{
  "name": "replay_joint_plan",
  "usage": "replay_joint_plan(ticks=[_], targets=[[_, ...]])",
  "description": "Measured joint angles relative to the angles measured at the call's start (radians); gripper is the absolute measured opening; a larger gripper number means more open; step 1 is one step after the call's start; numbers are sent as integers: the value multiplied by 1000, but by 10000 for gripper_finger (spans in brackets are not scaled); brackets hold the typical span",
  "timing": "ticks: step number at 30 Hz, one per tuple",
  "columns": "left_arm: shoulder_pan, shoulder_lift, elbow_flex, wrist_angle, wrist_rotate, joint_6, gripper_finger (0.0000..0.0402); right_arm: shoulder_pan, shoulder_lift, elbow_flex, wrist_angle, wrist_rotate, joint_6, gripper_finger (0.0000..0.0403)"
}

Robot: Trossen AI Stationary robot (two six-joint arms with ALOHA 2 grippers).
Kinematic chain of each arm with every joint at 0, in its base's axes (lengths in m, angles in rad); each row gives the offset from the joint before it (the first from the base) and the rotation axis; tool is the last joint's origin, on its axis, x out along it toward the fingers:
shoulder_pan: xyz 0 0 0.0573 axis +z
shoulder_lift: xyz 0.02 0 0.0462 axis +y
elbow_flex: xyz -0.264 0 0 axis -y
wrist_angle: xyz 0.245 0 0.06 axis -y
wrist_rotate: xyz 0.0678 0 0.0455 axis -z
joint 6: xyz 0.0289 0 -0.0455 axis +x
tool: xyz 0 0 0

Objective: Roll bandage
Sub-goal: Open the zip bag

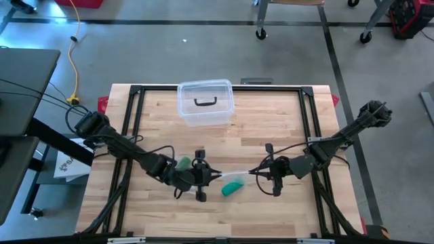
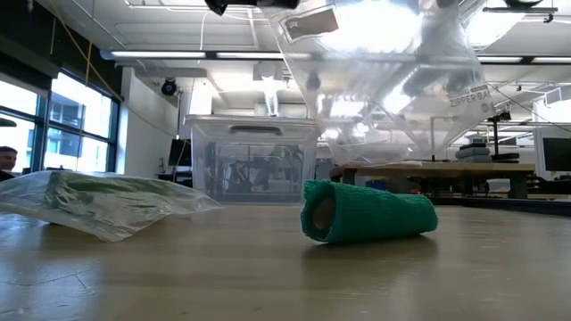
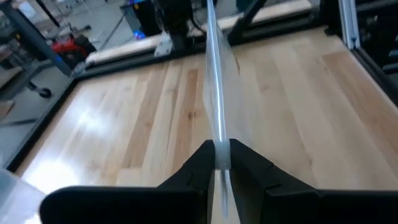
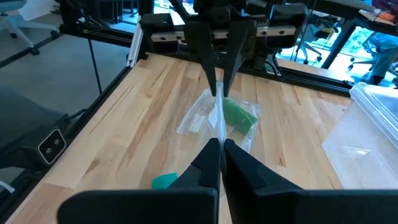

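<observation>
High view: the left gripper (image 1: 211,174) and right gripper (image 1: 256,172) each pinch one end of a clear bag (image 1: 234,174), held up between them. The green bandage roll (image 1: 232,188) lies on the table (image 1: 271,129) just under it, its long side running across, about midway between both arms.

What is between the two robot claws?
A clear plastic bag hangs stretched between the left end effector and right end effector, both pinching it. The high view shows this, with a green bandage roll on the table below.
</observation>
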Motion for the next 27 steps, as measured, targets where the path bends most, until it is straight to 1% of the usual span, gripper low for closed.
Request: replay_joint_plan(ticks=[7, 13, 17, 22, 25, 27], targets=[[-2, 0, -2, -70, -2, -50, 45, 0, 0, 0, 0, 0, 0, 0], [-2, 0, -2, -62, 0, -67, 51, 0, 0, 0, 0, 0, 0, 0], [-3, -27, -2, -98, 36, -72, 77, 0, 0, 0, 0, 0, 0, 0], [-11, -114, -2, -228, 46, -129, 110, 0, 0, 0, -1, 0, 0, 0], [-9, -156, -2, -184, -11, -142, 117, 0, 1, 0, 0, 0, 0, 0], [8, -163, -2, -110, -15, -94, 116, 0, 2, 0, 0, 0, 0, 0]])
